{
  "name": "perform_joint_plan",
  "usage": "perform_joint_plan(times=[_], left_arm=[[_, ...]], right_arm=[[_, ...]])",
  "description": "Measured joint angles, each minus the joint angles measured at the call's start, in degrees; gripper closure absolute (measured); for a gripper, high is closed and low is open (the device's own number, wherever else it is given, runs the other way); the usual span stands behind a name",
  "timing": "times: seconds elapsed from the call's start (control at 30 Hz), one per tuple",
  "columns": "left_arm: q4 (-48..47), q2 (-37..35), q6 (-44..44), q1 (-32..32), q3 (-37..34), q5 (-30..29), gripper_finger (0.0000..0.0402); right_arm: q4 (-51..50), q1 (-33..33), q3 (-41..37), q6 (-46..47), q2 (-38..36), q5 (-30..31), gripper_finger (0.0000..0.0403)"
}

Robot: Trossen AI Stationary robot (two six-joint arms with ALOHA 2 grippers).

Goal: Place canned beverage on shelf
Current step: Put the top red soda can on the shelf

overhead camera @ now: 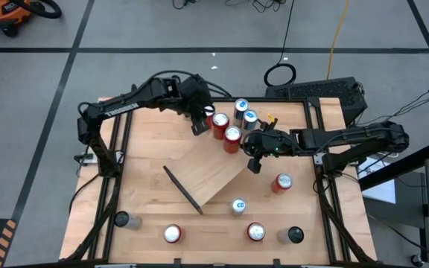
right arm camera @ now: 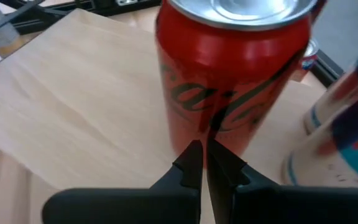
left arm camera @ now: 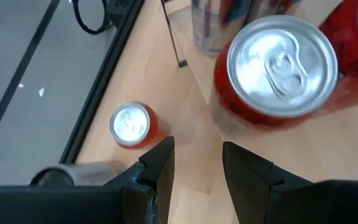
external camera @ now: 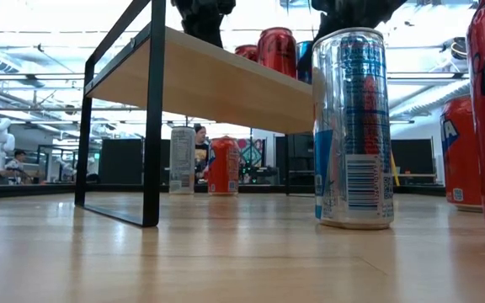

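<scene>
The shelf [overhead camera: 207, 171], a light-wood board with a black bracket [overhead camera: 182, 190], stands slantwise mid-table. On its far end stand two red cans [overhead camera: 220, 123] [overhead camera: 233, 137] and two blue-silver cans [overhead camera: 240, 109] [overhead camera: 250, 117]. My left gripper [overhead camera: 199, 125] hovers open beside the far red can [left arm camera: 283, 62], with nothing between its fingers [left arm camera: 160, 158]. My right gripper [right arm camera: 202, 149] is shut, and its tips point at the lower side of the nearer red can [right arm camera: 229, 81]. My right gripper points its shut fingertips [right arm camera: 194, 155] at the lower side wall [right arm camera: 211, 127] of the red can, slanting down from the table's right. Whether the tips touch the wall, I cannot tell. The can stands upright on the shelf board.
Loose cans stand on the table: a red one [overhead camera: 281, 182], a blue-silver one [overhead camera: 238, 206], and several along the near edge [overhead camera: 171, 234] [overhead camera: 255, 232]. A red can [left arm camera: 131, 123] stands near the far edge. The board's near half [overhead camera: 199, 175] is bare.
</scene>
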Motion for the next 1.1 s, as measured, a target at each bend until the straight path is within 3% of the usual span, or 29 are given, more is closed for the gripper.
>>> perform_joint_plan(times=[0.63,1.1], left_arm=[[8.25,0.30,0.21,0.22,-5.17,4.34,0.0265],[3.88,0.15,-0.01,0.42,-5.17,1.29,0.0265]], right_arm=[[-0.57,-1.45,0.00,-0.02,-0.26,-0.20,0.0403],[4.78,2.16,-0.02,2.27,-0.72,-3.33,0.0403]])
